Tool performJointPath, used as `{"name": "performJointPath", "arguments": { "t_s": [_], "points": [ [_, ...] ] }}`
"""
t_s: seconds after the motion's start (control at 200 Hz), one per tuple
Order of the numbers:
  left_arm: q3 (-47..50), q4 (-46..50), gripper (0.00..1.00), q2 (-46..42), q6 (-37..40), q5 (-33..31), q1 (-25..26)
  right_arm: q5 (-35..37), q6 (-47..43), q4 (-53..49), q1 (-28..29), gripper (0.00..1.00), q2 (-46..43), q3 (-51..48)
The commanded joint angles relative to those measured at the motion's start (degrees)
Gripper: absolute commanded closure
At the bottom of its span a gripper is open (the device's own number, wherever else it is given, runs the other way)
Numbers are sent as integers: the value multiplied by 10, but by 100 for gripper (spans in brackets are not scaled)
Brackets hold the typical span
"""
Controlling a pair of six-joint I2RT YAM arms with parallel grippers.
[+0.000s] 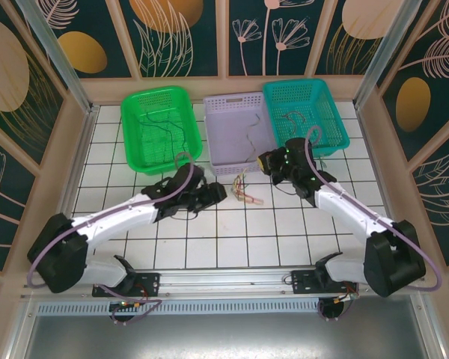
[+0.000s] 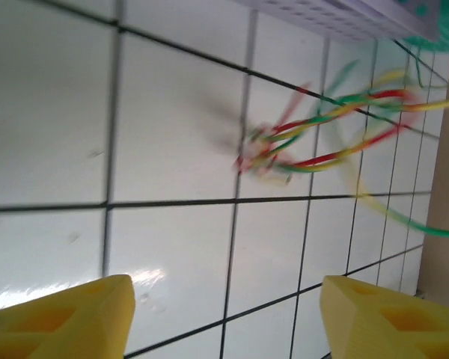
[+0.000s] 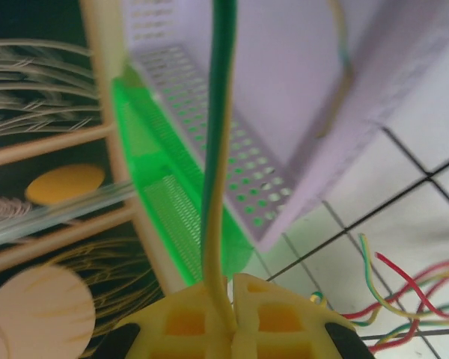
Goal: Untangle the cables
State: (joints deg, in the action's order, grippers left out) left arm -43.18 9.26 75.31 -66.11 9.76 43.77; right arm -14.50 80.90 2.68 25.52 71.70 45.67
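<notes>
Pinching one wire between pressed-together fingers is the right gripper; the left gripper stands spread and empty, the cables ahead of its fingertips. Pulling unanchored could drag the tangle or tighten it.

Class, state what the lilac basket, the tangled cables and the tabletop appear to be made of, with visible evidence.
The lilac basket: probably moulded plastic, matte; its walls carry regular punched holes. The cables: thin wires in coloured, likely plastic, insulation; they bend into loose loops. The tabletop: glossy white gridded surface with reflections; tile or laminate, cannot tell.
</notes>
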Motion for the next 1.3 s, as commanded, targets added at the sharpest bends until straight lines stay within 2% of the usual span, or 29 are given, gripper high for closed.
{"name": "performJointPath", "arguments": {
  "t_s": [0.0, 0.135, 0.23, 0.445, 0.541, 0.636, 0.721, 0.796, 1.001, 1.296],
  "points": [
    [50, -63, 29, -52, -156, 11, -20, -46, -79, 65, -2, 100, -33, 20],
    [87, -111, 24, -114, -293, -16, -30, -65, -136, 68, 1, 100, -67, 36],
    [106, -183, 21, -136, -387, -30, -31, -81, -164, 93, 4, 100, -89, 38],
    [99, -341, 14, -102, -580, -13, -29, -104, -201, 173, 28, 100, -103, 25],
    [71, -353, 10, -75, -632, 12, -28, -119, -190, 235, 34, 100, -94, 5],
    [62, -369, 9, -53, -649, 37, -28, -152, -196, 271, 37, 100, -73, 9],
    [59, -326, 8, -54, -643, 36, -28, -183, -240, 239, 40, 100, -58, 34],
    [71, -332, 8, -58, -657, 34, -28, -200, -268, 218, 41, 100, -51, 43],
    [72, -362, 8, -52, -678, 43, -28, -252, -260, 261, 46, 100, -26, 37],
    [60, -349, 11, -26, -657, 67, -27, -305, -362, 156, 53, 100, 9, 90]
  ]
}}
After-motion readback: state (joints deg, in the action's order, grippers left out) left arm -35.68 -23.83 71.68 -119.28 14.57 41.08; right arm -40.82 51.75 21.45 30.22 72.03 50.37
